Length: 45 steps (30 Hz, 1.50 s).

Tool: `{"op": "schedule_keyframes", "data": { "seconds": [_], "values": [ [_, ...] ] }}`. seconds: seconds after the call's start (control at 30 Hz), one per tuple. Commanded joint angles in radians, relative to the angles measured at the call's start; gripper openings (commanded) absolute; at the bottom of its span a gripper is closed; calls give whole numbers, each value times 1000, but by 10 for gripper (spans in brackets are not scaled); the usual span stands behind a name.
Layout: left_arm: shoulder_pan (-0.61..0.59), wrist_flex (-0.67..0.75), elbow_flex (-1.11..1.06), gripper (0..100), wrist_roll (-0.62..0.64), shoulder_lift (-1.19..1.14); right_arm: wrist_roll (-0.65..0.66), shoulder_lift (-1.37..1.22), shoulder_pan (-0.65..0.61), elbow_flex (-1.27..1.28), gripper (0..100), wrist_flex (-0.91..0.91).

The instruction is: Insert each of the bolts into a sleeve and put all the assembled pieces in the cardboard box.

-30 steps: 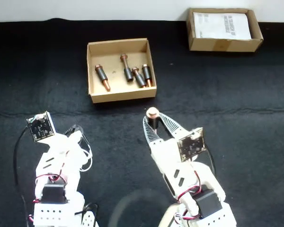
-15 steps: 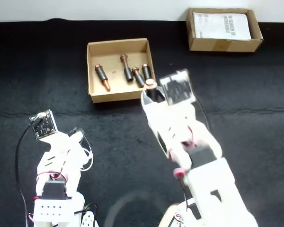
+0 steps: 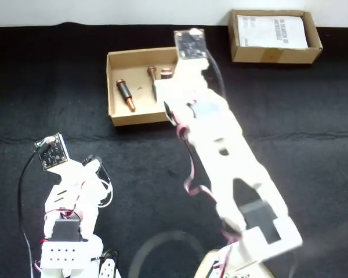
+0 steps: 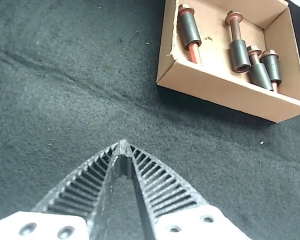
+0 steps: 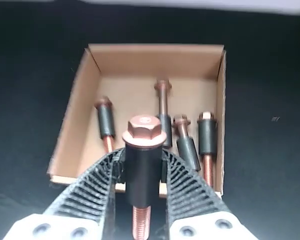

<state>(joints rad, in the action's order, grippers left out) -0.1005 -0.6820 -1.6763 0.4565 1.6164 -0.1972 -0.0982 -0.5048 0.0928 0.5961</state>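
Note:
My right gripper (image 5: 142, 156) is shut on an assembled piece (image 5: 141, 172), a copper bolt in a dark sleeve held upright with its hex head up. It hangs over the near part of the cardboard box (image 5: 155, 52). In the high view the right arm stretches across the table to the cardboard box (image 3: 140, 57), and the bolt head (image 3: 166, 73) shows beside the arm. Several assembled pieces (image 4: 238, 44) lie flat in the box (image 4: 225, 92). My left gripper (image 4: 122, 147) is shut and holds nothing, low over the black cloth short of the box.
A second cardboard box (image 3: 275, 53) with a white sheet in it stands at the back right. The left arm (image 3: 66, 191) sits at the front left. Black cloth (image 3: 290, 127) covers the table.
The right arm has swung from the table's front middle out over the cardboard box, carrying the assembled piece. The left arm has barely shifted.

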Motion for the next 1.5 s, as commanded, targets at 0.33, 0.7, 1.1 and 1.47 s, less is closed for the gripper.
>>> {"op": "schedule_keyframes", "data": {
  "seconds": [0.33, 0.7, 1.1, 1.47],
  "values": [
    [-24, 18, -27, 9, -3, -4, -14, -799, 58, -1260, 8, 552],
    [-24, 18, -27, 9, -3, -2, -8, -1084, -12, -1514, 8, 496],
    [-24, 12, -27, 9, -3, 44, 147, -1055, -102, -1643, 245, 905],
    [-24, 12, -27, 9, -3, 44, 147, -799, -97, -1863, 264, 1155]
  ]
}}
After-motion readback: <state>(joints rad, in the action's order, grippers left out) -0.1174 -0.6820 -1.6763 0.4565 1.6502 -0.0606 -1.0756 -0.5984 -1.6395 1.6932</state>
